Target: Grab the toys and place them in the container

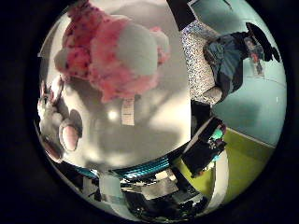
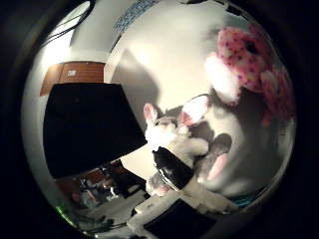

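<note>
A pink speckled plush toy (image 1: 119, 51) with a white belly and a sewn-in tag (image 1: 127, 111) lies on the white table (image 1: 159, 116). Beside it lies a small grey and white bunny plush (image 2: 169, 134) with pink ears and pink foot soles. My hand (image 2: 184, 184) hovers over the table. One black-tipped finger (image 2: 172, 169) stretches out straight in front of the bunny's body; I cannot tell whether it touches. Nothing is held. A black container (image 2: 84, 127) stands at the table's edge, beside the bunny and away from the pink toy.
Past the table's far edge stands a patterned seat (image 1: 198, 56) with dark clothes (image 1: 229, 60) piled on it, against a teal wall and a green floor (image 1: 243, 163). A brown wooden panel (image 2: 75, 74) shows behind the container.
</note>
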`<control>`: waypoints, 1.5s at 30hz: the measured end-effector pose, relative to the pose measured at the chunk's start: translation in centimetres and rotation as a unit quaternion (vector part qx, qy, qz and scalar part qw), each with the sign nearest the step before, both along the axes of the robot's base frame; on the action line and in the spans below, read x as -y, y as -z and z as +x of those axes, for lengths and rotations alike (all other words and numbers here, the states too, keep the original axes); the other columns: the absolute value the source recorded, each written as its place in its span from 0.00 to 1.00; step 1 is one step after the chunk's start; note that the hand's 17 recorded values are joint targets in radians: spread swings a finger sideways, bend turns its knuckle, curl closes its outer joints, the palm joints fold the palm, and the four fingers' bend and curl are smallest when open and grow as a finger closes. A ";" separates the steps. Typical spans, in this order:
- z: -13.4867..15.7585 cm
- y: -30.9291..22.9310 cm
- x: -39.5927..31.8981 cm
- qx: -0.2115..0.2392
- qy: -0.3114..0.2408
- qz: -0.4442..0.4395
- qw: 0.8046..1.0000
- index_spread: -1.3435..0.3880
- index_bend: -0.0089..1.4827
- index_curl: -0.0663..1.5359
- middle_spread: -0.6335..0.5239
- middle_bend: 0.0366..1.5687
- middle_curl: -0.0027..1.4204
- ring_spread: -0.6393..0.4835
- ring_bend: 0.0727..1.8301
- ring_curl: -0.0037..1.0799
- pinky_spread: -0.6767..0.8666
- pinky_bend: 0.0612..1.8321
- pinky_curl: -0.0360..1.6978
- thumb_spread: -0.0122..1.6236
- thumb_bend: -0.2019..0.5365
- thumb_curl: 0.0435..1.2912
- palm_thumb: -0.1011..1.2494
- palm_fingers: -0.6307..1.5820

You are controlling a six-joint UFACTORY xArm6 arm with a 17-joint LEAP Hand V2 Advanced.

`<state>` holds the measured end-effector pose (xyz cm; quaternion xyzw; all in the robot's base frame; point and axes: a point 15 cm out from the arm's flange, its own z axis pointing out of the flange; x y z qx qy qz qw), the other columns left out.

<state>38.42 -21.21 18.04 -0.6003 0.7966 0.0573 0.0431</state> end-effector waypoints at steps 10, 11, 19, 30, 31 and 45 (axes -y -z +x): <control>0.1 1.8 2.1 -0.022 0.006 -0.005 1.000 0.61 0.11 0.20 0.66 0.12 0.23 0.77 0.14 0.23 0.73 0.25 0.18 0.68 0.24 0.21 0.43 0.33; 0.1 2.1 2.0 -0.025 0.005 -0.004 1.000 0.61 0.11 0.20 0.66 0.11 0.23 0.78 0.14 0.23 0.73 0.25 0.18 0.68 0.24 0.21 0.43 0.33; -0.3 4.9 1.6 -0.052 0.003 0.011 0.999 0.61 0.11 0.20 0.66 0.11 0.23 0.78 0.14 0.23 0.73 0.24 0.18 0.68 0.24 0.21 0.43 0.33; -1.2 6.6 2.0 -0.078 0.004 0.008 0.997 0.63 0.10 0.20 0.53 0.19 0.26 0.71 0.22 0.26 0.70 0.21 0.17 0.67 0.26 0.23 0.53 0.45; -1.3 6.6 2.1 -0.080 0.003 0.005 0.997 0.63 0.11 0.20 0.49 0.22 0.27 0.64 0.27 0.27 0.66 0.22 0.17 0.67 0.26 0.23 0.55 0.49; -0.8 2.1 3.6 -0.046 0.002 -0.030 0.998 0.52 0.59 0.48 0.25 0.66 0.64 0.30 0.68 0.63 0.24 0.68 0.41 0.62 0.27 0.36 0.82 0.79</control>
